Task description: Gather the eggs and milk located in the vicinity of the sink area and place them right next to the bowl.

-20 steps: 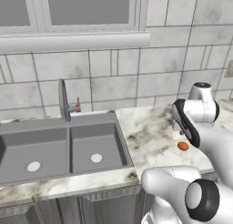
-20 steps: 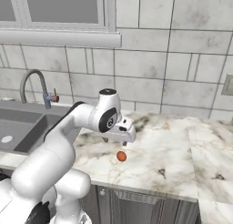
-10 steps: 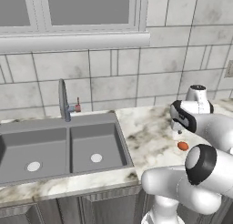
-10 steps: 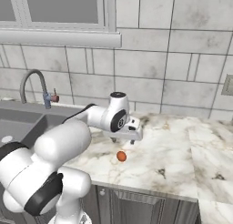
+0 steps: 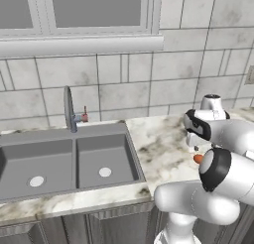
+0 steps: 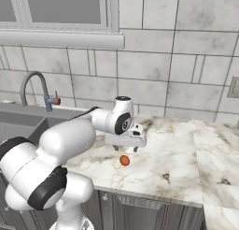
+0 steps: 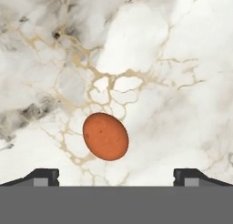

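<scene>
The orange-brown egg (image 7: 105,136) lies on the white marble counter (image 7: 150,45), just ahead of my open gripper (image 7: 116,175) and slightly left of its centre line. From the right base view, the gripper (image 6: 125,150) hangs pointing down a short way above the egg (image 6: 124,160). In the left base view the egg (image 5: 197,158) peeks out beside my arm. The grey two-basin sink (image 5: 74,156) with its curved tap (image 5: 69,109) sits to the left. The milk and the bowl are out of view.
Marble counter (image 6: 186,154) stretches right of the egg toward the tiled wall with an outlet (image 6: 233,86). The sink edge (image 6: 18,124) and the tap (image 6: 32,84) lie left of my arm. A window sill (image 5: 79,44) runs above.
My hand has come down closer over the egg and the arm's elbow has swung round. The egg has stayed in place.
</scene>
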